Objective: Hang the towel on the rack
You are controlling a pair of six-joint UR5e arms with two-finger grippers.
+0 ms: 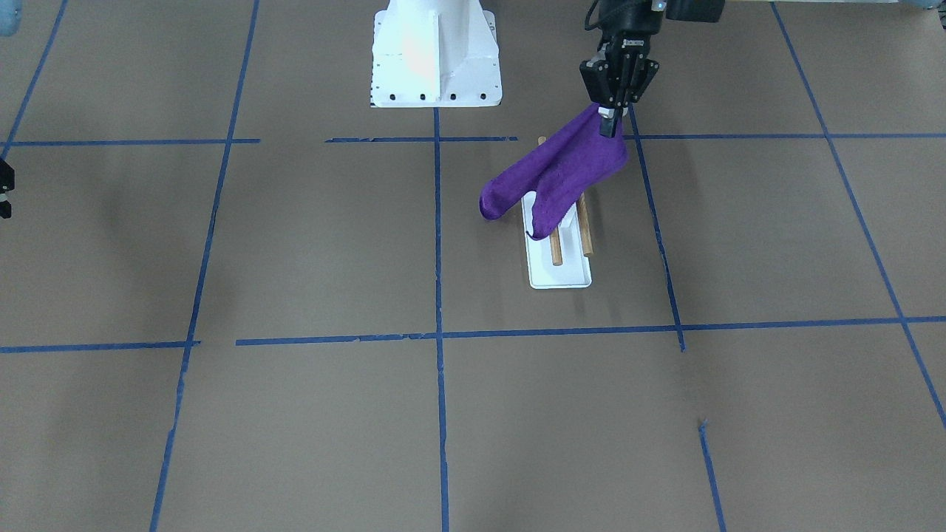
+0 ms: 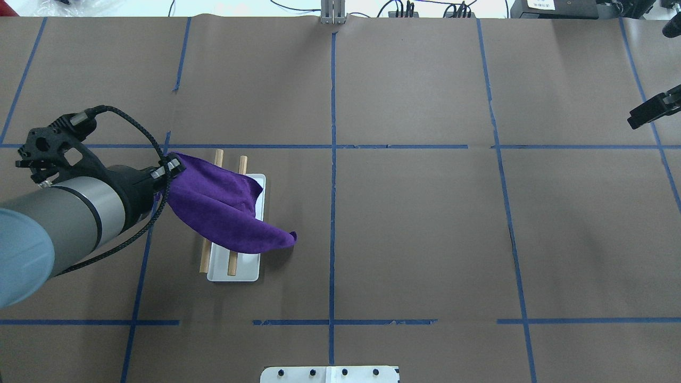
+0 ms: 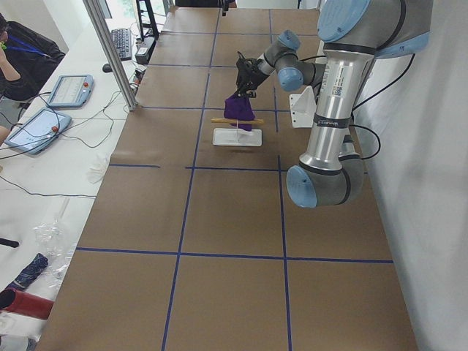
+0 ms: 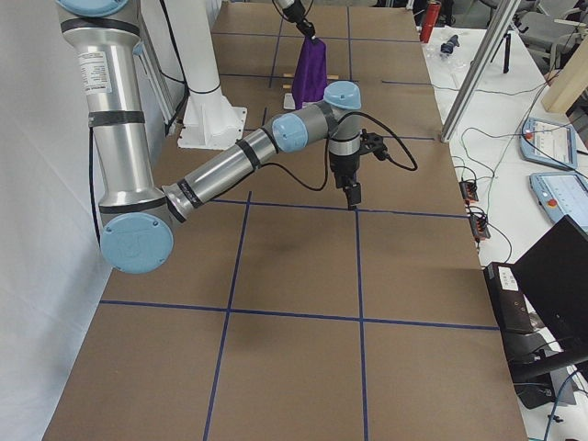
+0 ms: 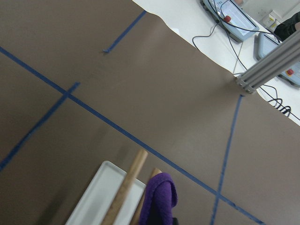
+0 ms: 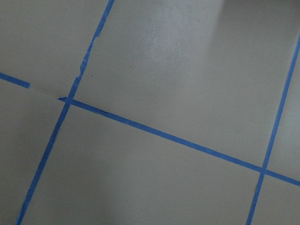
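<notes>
My left gripper (image 1: 610, 124) is shut on one corner of the purple towel (image 1: 562, 177) and holds it up above the rack's outer long side. The towel (image 2: 218, 207) slopes down across the two brown dowel rods (image 2: 218, 157) and hides their middle. Its low end (image 2: 284, 239) hangs in the air beside the rack's white base (image 2: 237, 271). The left wrist view shows a towel fold (image 5: 158, 199), two dowels (image 5: 126, 187) and the base (image 5: 101, 197). My right gripper (image 2: 654, 109) is open and empty, far off at the other side of the table.
The white robot pedestal (image 1: 434, 55) stands at the robot's edge of the table. Blue tape lines (image 2: 333, 159) cross the brown paper cover. An aluminium post (image 3: 110, 51), tablets and cables sit along the operators' side.
</notes>
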